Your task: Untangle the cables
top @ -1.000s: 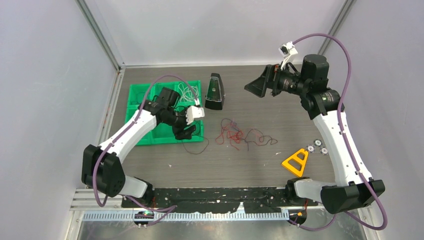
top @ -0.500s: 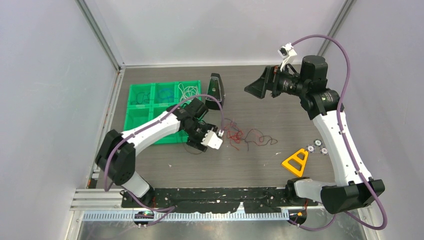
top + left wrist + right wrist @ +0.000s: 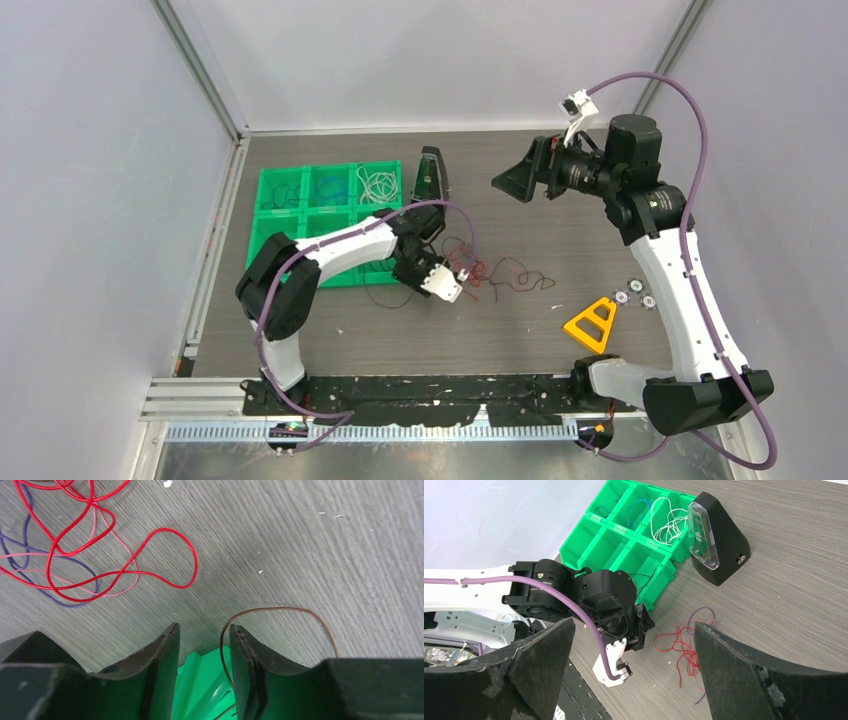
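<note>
The cables [image 3: 482, 272] lie tangled mid-table, thin red, pink and purple loops [image 3: 75, 555]. A separate thin dark wire [image 3: 280, 611] arcs over the wood and runs back between my left fingers, close along the right finger [image 3: 245, 655]. My left gripper [image 3: 418, 272] is low at the green tray's near right corner, just left of the tangle, jaws apart with a gap and not pinching the wire. My right gripper [image 3: 515, 180] hangs high at the back right, wide open and holding nothing.
The green compartment tray [image 3: 270, 235] sits at the left, with a white cable [image 3: 377, 185] and a blue cable [image 3: 325, 187] in its back compartments. A black wedge-shaped device [image 3: 430, 185] stands beside it. A yellow triangle [image 3: 592, 323] and small round discs [image 3: 635, 295] lie on the right.
My left arm swung from over the tray rightward and down to the edge of the tangle, and its jaws narrowed. The right arm barely moved.
</note>
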